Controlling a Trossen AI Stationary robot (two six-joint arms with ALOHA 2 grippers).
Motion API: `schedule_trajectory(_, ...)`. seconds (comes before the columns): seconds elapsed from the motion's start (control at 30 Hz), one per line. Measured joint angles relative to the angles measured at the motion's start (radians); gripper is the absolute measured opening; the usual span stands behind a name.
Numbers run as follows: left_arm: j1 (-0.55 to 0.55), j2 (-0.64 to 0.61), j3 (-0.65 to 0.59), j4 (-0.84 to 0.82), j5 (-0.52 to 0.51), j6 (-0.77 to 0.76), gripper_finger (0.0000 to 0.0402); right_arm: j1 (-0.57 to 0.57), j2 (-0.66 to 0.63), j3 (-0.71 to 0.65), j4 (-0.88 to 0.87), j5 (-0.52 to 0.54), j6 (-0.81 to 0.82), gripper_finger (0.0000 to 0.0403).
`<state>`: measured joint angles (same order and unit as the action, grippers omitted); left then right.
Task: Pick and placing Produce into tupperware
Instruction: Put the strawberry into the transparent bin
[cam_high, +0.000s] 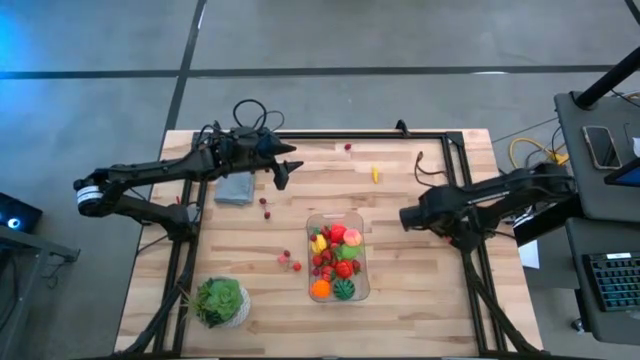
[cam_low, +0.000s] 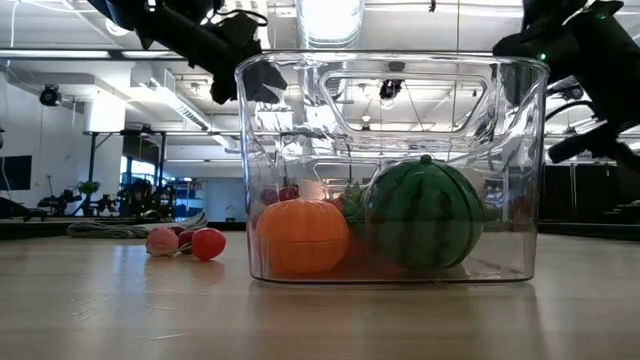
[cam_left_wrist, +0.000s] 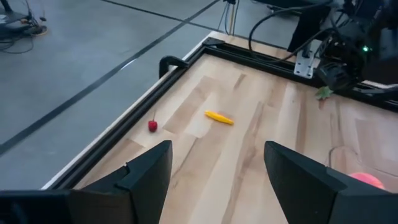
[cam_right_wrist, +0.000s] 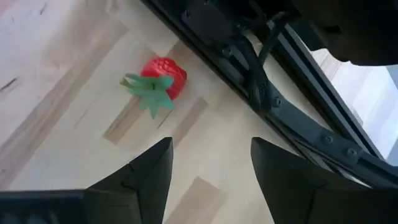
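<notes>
hiding part of the produce (cam_low: 300, 235), the tupperware (cam_low: 390, 70) wall; both end effectors (cam_left_wrist: 217, 177) (cam_right_wrist: 211, 168) parted, empty

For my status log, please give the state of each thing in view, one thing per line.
tupperware: upright, no lid, partly filled with produce.
striped green ball: inside the tupperware, beside the orange piece.
yellow piece: loose on the table.
strawberry: loose on the table, near the frame rail.
left end effector: open, empty, above the table.
right end effector: open, empty.
</notes>
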<state>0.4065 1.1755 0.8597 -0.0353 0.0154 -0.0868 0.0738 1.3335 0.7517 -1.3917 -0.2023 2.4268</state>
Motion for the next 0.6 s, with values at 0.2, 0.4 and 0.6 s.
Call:
schedule_trajectory(0.2,0.005,0.000,0.000,0.000,0.013,0.025,0.0240,-0.016,0.057,0.000,0.012,0.132,-0.157,0.0210)
schedule_trajectory(0.4,0.009,-0.003,0.000,0.000,0.035,0.025,0.0240,-0.084,0.035,0.043,0.120,0.011,-1.007,0.0210)
schedule_trajectory(0.6,0.009,-0.003,0.000,0.002,0.057,0.023,0.0240,-0.147,0.094,0.080,-0.008,-0.185,-1.535,0.0210)
